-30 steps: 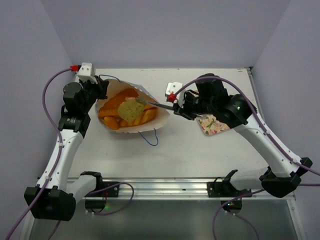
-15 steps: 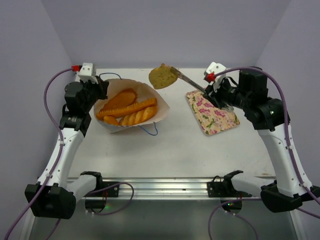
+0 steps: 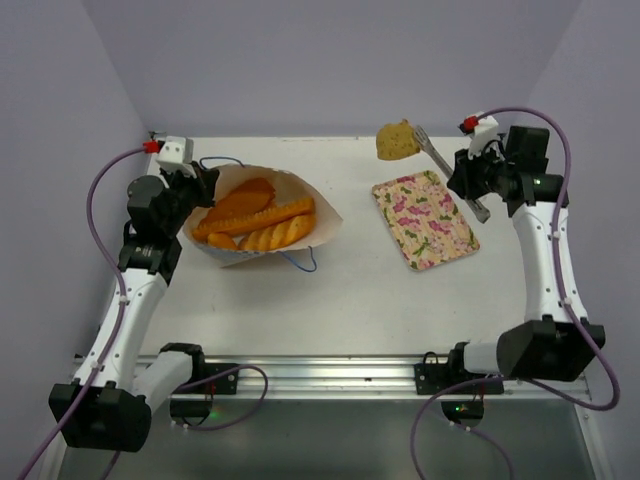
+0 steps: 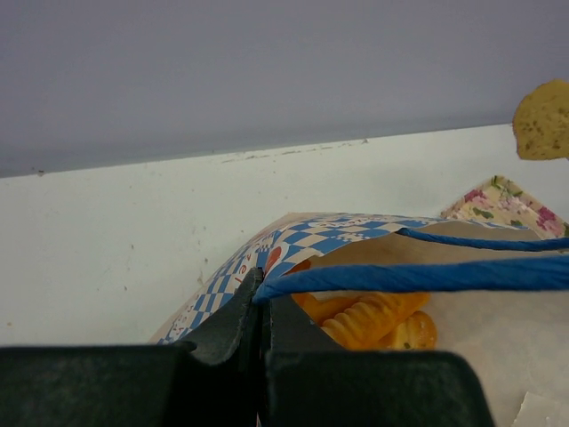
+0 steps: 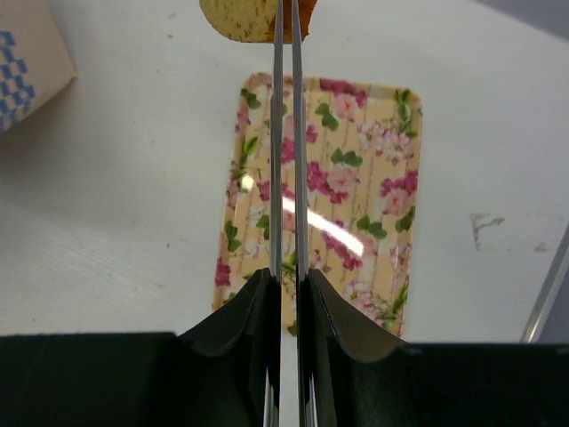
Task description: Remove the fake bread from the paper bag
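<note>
While squeezing thin silver metal tongs (image 5: 276, 133) nearly closed with right gripper (image 5: 286, 283), holds round tan speckled toy bun (image 3: 397, 140) in tong tips, up in air near far edge of white table (image 3: 400, 300), beyond pink floral rectangular tray (image 3: 440, 235). Pinches thin blue cord handle (image 4: 400, 276) of cream-tan blue-checkered paper bag (image 3: 325, 213) with left gripper (image 4: 263, 298), jaws fully closed. Shows glossy orange ridged toy loaves (image 3: 262, 213) inside bag, on its side near far-left corner.
</note>
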Action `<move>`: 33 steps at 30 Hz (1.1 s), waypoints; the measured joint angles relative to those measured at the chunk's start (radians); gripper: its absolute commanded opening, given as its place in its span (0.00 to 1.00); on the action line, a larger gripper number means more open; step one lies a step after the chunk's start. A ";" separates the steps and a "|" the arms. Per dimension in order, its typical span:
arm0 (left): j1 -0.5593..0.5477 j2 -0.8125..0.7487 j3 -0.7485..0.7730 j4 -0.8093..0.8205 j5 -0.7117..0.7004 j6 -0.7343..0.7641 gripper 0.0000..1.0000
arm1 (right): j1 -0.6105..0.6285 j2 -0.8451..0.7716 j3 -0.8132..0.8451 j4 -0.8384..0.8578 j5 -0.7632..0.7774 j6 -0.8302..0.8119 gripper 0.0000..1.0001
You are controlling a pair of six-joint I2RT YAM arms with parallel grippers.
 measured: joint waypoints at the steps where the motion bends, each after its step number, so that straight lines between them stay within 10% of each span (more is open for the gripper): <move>1: 0.000 -0.006 -0.006 0.003 0.003 0.003 0.00 | -0.025 0.028 -0.021 0.007 -0.006 0.009 0.00; 23: 0.000 -0.040 -0.047 0.036 0.016 0.019 0.00 | -0.256 0.377 -0.116 0.079 -0.127 0.052 0.03; 33: 0.000 -0.040 -0.048 0.036 0.016 0.026 0.00 | -0.296 0.463 -0.145 0.112 -0.128 0.052 0.31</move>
